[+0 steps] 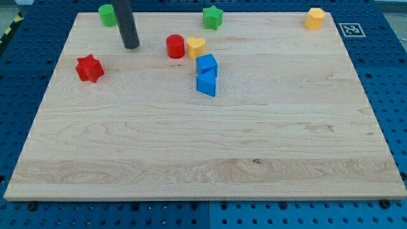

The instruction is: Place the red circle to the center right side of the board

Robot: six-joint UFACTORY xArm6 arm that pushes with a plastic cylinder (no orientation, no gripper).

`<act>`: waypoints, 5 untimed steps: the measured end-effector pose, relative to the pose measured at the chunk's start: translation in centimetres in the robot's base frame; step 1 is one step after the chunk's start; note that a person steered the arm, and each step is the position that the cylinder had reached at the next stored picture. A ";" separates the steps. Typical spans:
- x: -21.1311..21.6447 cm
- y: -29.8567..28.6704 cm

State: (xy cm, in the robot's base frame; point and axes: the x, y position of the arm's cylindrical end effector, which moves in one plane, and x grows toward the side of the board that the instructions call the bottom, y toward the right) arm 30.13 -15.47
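Blue blocks (206, 74) lie below-right of the red circle (175, 46); my tip (130, 46) waits left of it, positioned for a rightward push. No claw shows.

Two red blocks (175, 46), two green (212, 17), two yellow (196, 47), two blue (206, 64)

Pale, smooth-grained wooden board (210, 146); matt dark rod (126, 22).

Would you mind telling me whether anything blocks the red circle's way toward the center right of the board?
Yes: the yellow heart touches the red circle on its right, with two blue blocks just below-right. My tip is left of the circle, nothing between.
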 end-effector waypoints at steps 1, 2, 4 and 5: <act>0.0 3.3; 0.1 8.2; 2.1 17.4; 2.6 17.3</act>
State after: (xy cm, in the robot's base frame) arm 32.70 1.85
